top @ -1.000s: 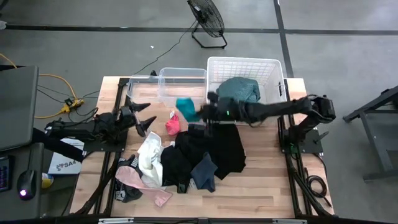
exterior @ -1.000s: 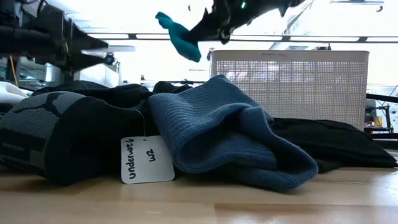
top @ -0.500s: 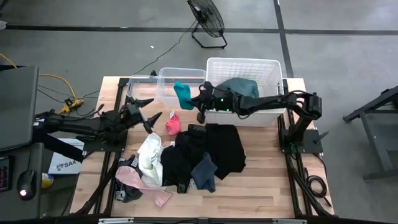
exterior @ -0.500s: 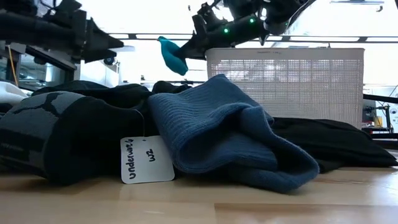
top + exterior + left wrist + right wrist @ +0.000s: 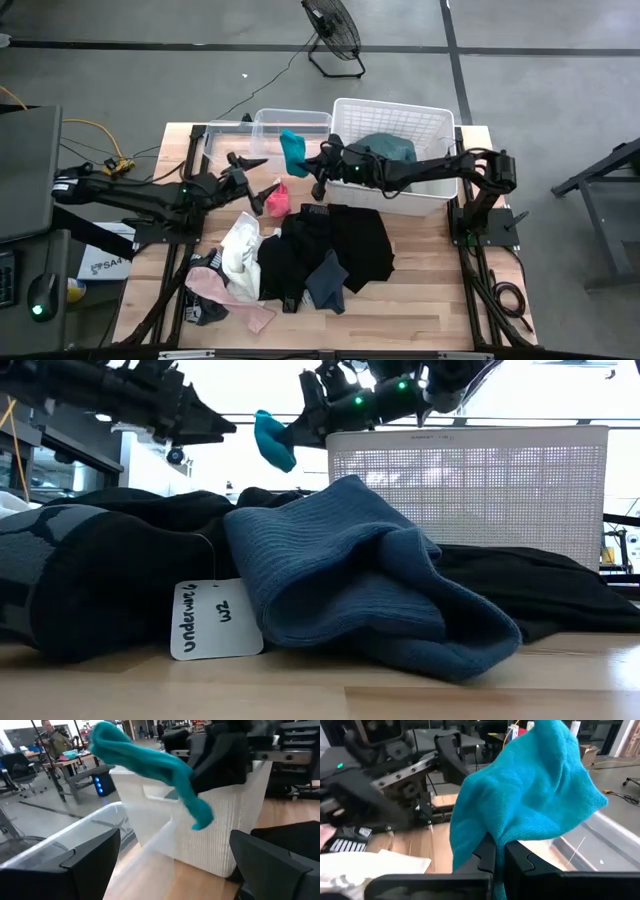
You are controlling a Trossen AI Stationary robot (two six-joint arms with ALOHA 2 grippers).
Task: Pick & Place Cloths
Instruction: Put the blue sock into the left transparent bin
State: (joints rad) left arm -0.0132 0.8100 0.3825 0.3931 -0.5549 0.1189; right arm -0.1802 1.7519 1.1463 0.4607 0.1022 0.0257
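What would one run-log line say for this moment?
right end effector: shut on teal cloth, above clear bin | left end effector: open, empty

white slatted basket (image 5: 437, 112), clear bins (image 5: 262, 127), fan (image 5: 333, 30)

We note a ribbed knit blue cloth (image 5: 350, 580), a soft matt teal cloth (image 5: 530, 800), a white slatted plastic basket (image 5: 470, 485), a paper tag (image 5: 215, 622) and a pale wood table (image 5: 420, 300).
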